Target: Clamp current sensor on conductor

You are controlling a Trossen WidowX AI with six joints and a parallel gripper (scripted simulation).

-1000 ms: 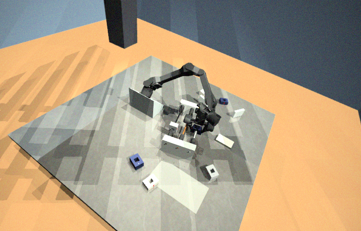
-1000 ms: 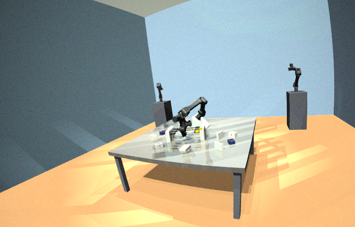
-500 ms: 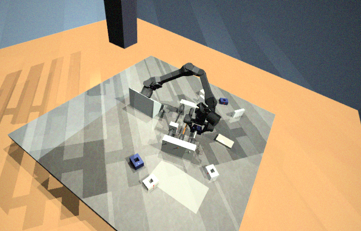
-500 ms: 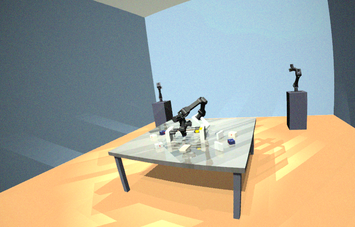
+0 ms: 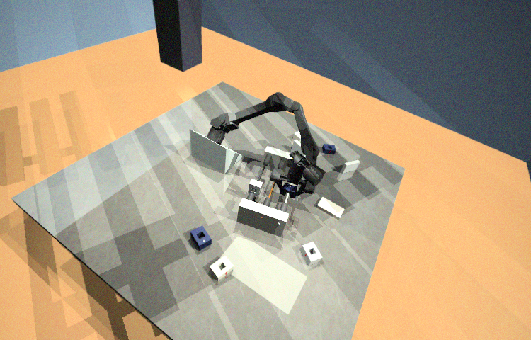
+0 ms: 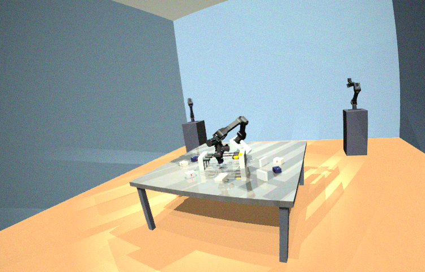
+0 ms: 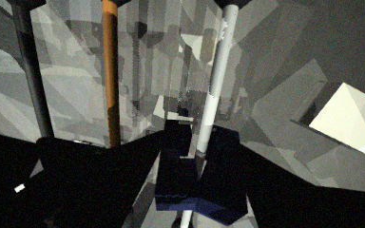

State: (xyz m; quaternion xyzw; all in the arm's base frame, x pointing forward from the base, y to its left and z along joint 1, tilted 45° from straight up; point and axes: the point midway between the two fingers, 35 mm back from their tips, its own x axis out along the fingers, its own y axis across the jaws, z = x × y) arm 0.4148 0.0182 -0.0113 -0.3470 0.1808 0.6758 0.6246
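Note:
The dark blue sensor [image 5: 289,189] [image 6: 220,162] [image 7: 175,201] is between the fingers of my gripper [image 5: 289,192] [image 7: 199,141], which is shut on it. A white conductor [image 5: 287,197] [image 7: 216,81] runs into the gap between the sensor's two halves in the wrist view and shows again beyond its near edge. An orange conductor [image 5: 271,190] [image 7: 110,62] and a black conductor [image 7: 31,76] run to the left of it. The sensor's arrow and the LOAD lettering cannot be read, and whether the sensor is latched cannot be told.
White-topped end walls [image 5: 263,210] [image 5: 277,152] carry the conductors. A white box [image 5: 255,185] sits at the left conductor. A pale panel [image 5: 208,154] stands behind left. Loose blue blocks [image 5: 200,238] [image 5: 328,148], white blocks [image 5: 221,268] [image 5: 311,252] and a flat white block [image 5: 330,207] surround the fixture.

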